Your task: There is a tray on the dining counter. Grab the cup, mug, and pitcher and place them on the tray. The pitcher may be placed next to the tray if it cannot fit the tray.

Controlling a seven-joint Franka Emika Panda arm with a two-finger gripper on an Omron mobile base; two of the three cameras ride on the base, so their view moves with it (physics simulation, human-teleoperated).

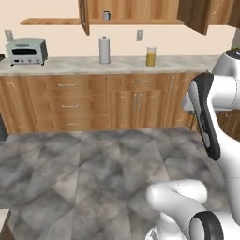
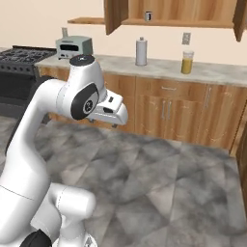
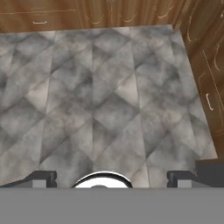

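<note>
- The pitcher [image 1: 150,56] of orange-yellow liquid stands upright on the far wall counter [image 1: 70,65], near its right end, below a wall outlet [image 1: 139,35].
- The mug [image 1: 107,16] sits above it and to the left, on the shelf of an open upper cabinet [image 1: 131,11]; it is small and its details are hard to make out.
- A grey metal cylinder [image 1: 104,50] with a knob stands on the same counter, left of the pitcher and apart from it.
- A toaster oven [image 1: 26,51] sits further left on that counter.
- The gripper [image 3: 112,177] hangs over the grey marbled floor [image 3: 100,100], well apart from the pitcher and mug across the room.
- Its two dark fingertips [image 3: 41,178] stand wide apart with nothing between them.
- In the right base view, the hand [image 2: 108,111] points down at the floor, level with the lower cabinets [image 2: 169,111].
</note>
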